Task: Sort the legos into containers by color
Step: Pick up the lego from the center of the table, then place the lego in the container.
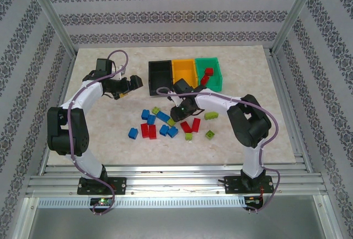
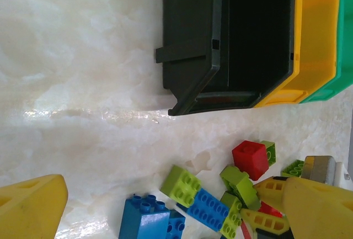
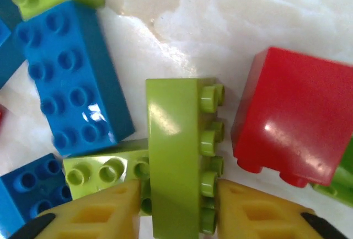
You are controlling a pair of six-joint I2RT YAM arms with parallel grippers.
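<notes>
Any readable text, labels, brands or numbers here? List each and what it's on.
None readable. The lime brick between the right hand's fingers, the blue brick and the red brick show plain faces and studs; any stud embossing is too blurred to read. The black bin, yellow bin and green bin carry no visible labels.

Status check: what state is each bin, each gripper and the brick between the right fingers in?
Black plastic bin: empty.
Orange-yellow plastic bin: empty.
Green plastic bin: holds red bricks.
Left gripper: open, holding nothing.
Right gripper: closing on lime green studded brick.
That brick: on its side, studs sideways.
</notes>
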